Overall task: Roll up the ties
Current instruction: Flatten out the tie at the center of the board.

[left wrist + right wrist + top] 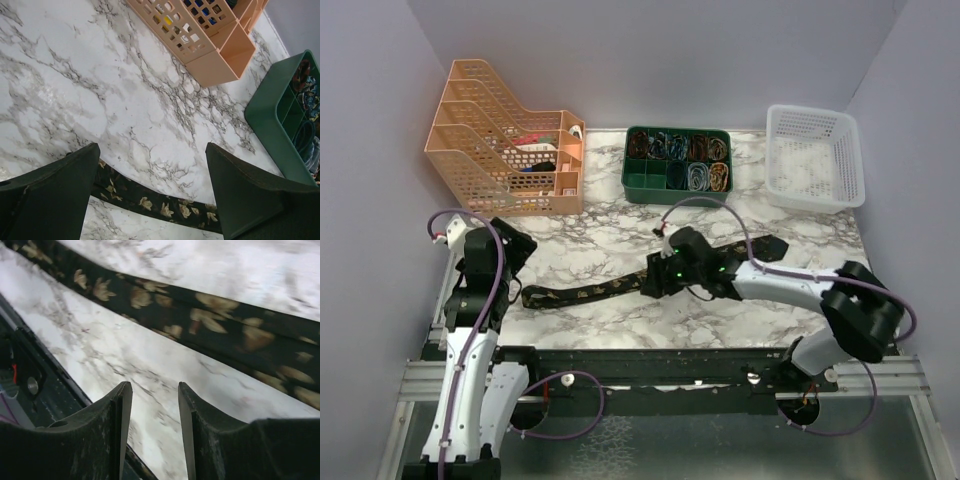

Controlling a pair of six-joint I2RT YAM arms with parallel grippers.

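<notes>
Across the middle of the marble bench (620, 225) the tie (585, 292) is laid out flat and unrolled. Its folded end lies near the left arm and its wider, pointed end reaches toward the right, in front of the green tray (677, 162).

The left fingers (55, 190) are spread wide and hold nothing. In the left wrist view the tie's folded stretch is seen crossing the bench below the gap between them. The right fingers (100, 440) are set at a moderate gap, likewise empty, and are poised low over bare bench just beside the tie's middle stretch; no contact can be made out.

Rolling is judged not yet begun, and the step in hand appears to be taking hold of the folded end. For this to be done well, the left fingers should be lowered squarely across the fabric's width and closed on the very tip only, so the first turn is kept tight. The edges should be kept aligned turn by turn. The limp strip may slide on the smooth bench, so it should be pinned down further along by the right fingers.
</notes>
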